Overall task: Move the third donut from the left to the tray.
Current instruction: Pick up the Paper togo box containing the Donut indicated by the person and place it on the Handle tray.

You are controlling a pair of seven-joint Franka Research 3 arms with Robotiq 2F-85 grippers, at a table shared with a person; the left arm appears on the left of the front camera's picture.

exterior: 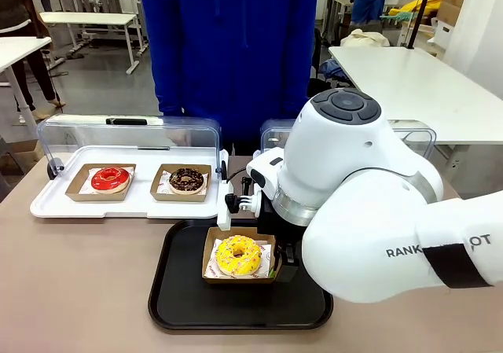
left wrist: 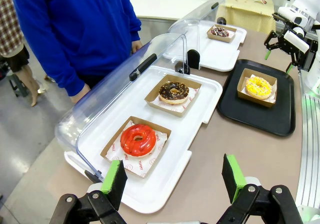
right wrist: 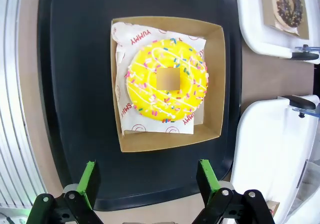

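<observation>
Green-padded fingers of the right gripper (right wrist: 147,184) rise from the bottom of the right wrist view, spread wide and holding nothing, just above the near edge of the tray (right wrist: 70,84). Between and beyond them sits the yellow donut (right wrist: 167,79), a glossy ring with thin white drizzle and small coloured sprinkles, lying on printed white paper inside a shallow square holder (right wrist: 215,84) of plain brown cardboard. That holder rests flat on the smooth black plastic tray, a rounded-corner rectangle with a raised rim, much wider than the holder.

From the front, the bulky white right arm (exterior: 369,211) covers the tray's right side, and the donut sits on the tray just below the wrist.

Left gripper (left wrist: 175,181) fingers stand spread apart as well, empty, over the near end of a white display tray (left wrist: 200,109). This tray is smooth moulded plastic with a clear, curved lid (left wrist: 115,89) tipped open behind it. On it lie two more cardboard holders: one with a shiny red donut (left wrist: 138,139), one with a dark chocolate donut (left wrist: 174,91) topped with pale crumbs. A second white tray (left wrist: 225,59) farther off carries another chocolate donut (left wrist: 220,32).

A person in a blue fleece top (exterior: 236,46) stands at the table's far side.
</observation>
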